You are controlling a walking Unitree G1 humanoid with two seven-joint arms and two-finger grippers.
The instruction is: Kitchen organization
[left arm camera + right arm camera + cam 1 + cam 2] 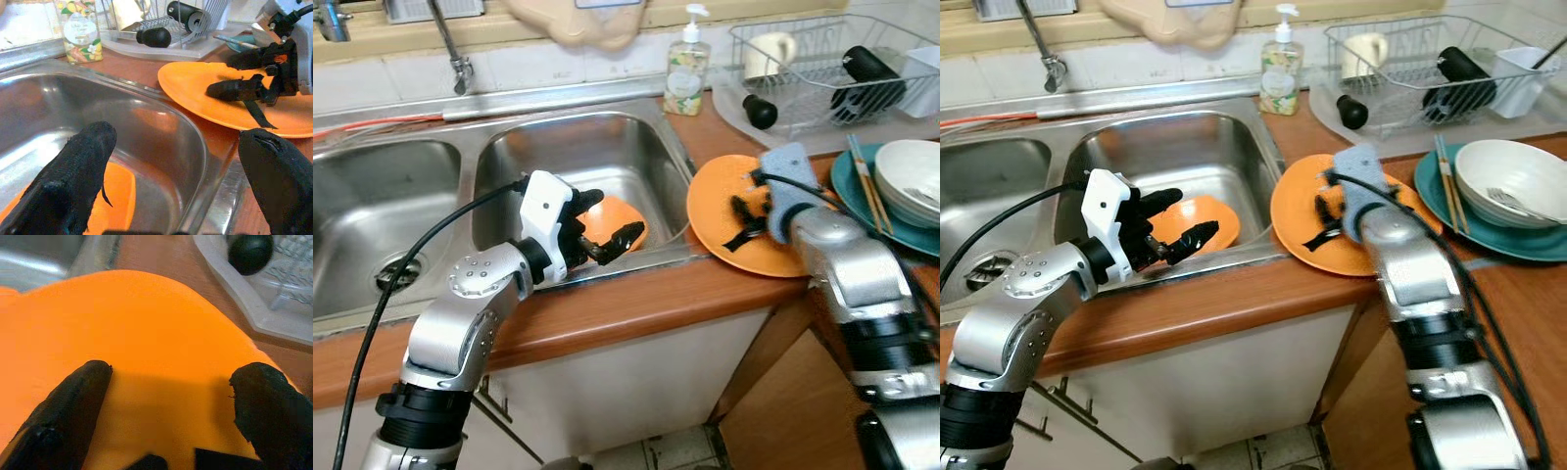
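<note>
**Two orange dishes, two open hands**

The right hand (751, 217) hangs over the big orange plate (724, 186), which lies on the wooden table (607, 308) just beside the sink (607, 147), its edge nearly over the rim. The fingers are spread apart, holding nothing, tips close above the plate's middle. The left hand (1167, 227) reaches over the front rim of the right-hand basin, also spread and empty, pointing at a smaller orange dish (1200, 223) lying down in the basin.

To my eye the job in hand is picking up that plate, maybe for the drying rack (822, 69) behind it. A flat plate gives nothing to pinch from the middle, so I'd slide the hand out to the rim, get one finger under the lip and one on top, and close firmly before lifting. Keep it level and mind the soap bottle (686, 64) and the stacked bowl (911, 176) on the teal plate (847, 176) nearby.
</note>
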